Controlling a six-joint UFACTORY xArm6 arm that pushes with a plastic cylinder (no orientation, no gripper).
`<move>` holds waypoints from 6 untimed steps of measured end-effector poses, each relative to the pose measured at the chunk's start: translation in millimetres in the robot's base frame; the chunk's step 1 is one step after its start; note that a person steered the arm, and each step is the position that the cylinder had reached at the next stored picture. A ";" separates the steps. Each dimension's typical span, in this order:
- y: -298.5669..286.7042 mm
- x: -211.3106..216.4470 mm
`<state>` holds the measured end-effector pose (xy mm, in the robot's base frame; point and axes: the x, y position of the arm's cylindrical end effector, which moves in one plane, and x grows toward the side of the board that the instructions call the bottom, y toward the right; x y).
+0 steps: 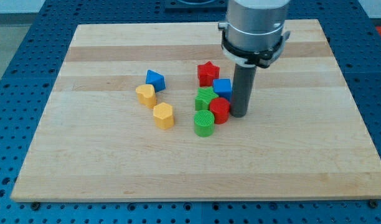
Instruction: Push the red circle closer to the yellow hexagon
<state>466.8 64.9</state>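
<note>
The red circle [219,110] sits right of the board's middle, touching the green circle [204,123] at its lower left and the green star [205,98] at its upper left. The yellow hexagon [164,116] lies further to the view's left, apart from them. My tip [238,114] is on the board just right of the red circle, close to or touching its right side. The rod rises from there toward the view's top.
A blue cube [222,88] and a red star [208,73] lie above the red circle. A yellow heart [145,94] and a blue triangle [155,79] lie above and left of the hexagon. The wooden board [103,162] rests on a blue pegboard table.
</note>
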 end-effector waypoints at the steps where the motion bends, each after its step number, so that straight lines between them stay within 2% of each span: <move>1: -29.1 2.7; 4: -112.6 6.1; 6: -136.2 -4.2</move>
